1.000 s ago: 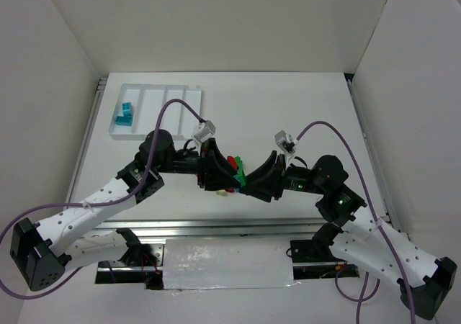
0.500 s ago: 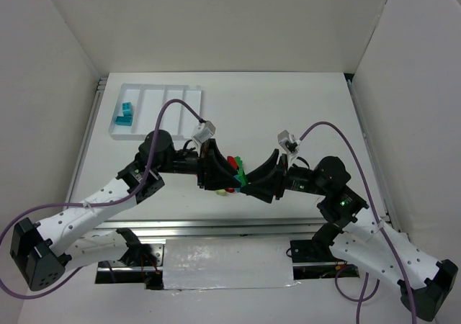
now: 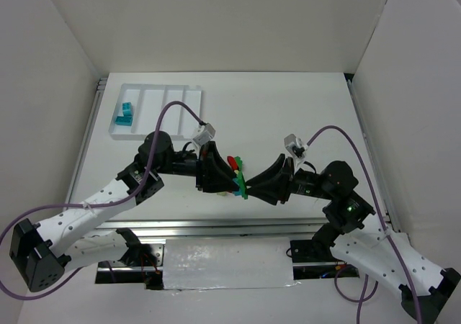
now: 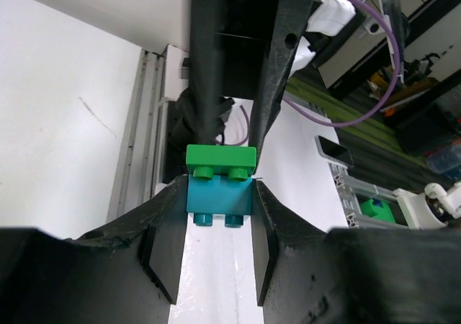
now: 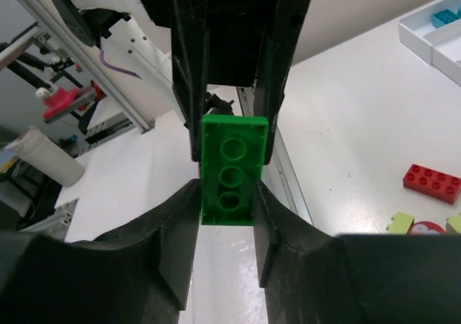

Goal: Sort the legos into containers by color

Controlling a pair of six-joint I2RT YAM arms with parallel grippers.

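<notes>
1. The left claw [image 4: 218, 203] is pinching a small teal-blue plastic brick [image 4: 219, 194]. The right claw [image 5: 229, 194] is just off the flat green plastic brick [image 5: 232, 167] studded onto it.
2. Change: over the last second the right arm has barely moved, and the clamped pair stayed where it was. The bricks still read as joined.
3. Judgement: a pull-apart is being lined up, and neither colour can be sorted until they part.
4. Outward: a loose red brick [image 5: 432, 182] lies on the white bench [image 3: 302, 108]. The white compartment tray [image 3: 176, 111], far left, holds two teal bricks [image 3: 126, 114] in its leftmost slot.
</notes>
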